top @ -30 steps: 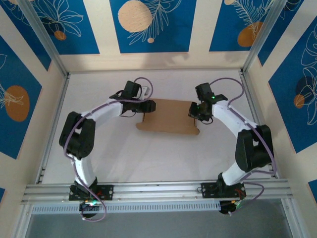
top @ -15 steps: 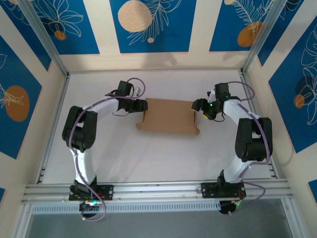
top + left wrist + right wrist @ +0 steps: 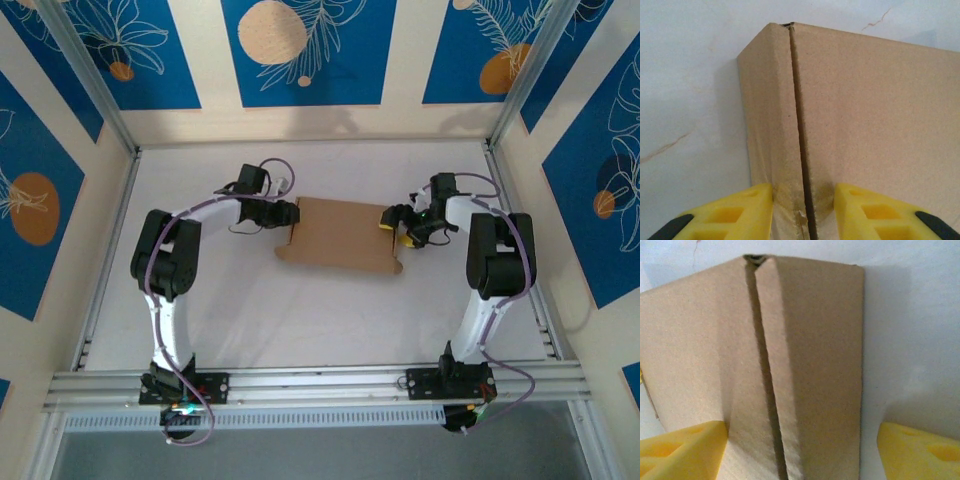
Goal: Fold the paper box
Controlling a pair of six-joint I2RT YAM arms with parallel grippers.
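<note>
**Item 1.** Plain brown cardboard paper box (image 3: 340, 238), partly folded into a shallow rectangular form. It lies flat on the far half of the white table (image 3: 300, 320), its long side running left to right between the two arms.

**Item 2.** Left gripper (image 3: 290, 212), yellow-fingered, at the box's left end. In the left wrist view the gripper (image 3: 803, 210) has a finger on each side of an upright folded wall of the box (image 3: 865, 100). The gripper is still closing and is not yet clamped on that wall. A seam runs up the wall to its top corner. Bare table (image 3: 685, 75) lies to the left.

**Item 3.** Right gripper (image 3: 392, 220), at the box's right end. In the right wrist view the gripper (image 3: 802, 445) has its fingers spread wide. One finger touches the box (image 3: 815, 340). The other stands clear, with a strip of table (image 3: 910, 315) between it and the cardboard edge.

**Item 4.** Blue-and-cream patterned wall panels (image 3: 300, 50) enclose the table.
</note>
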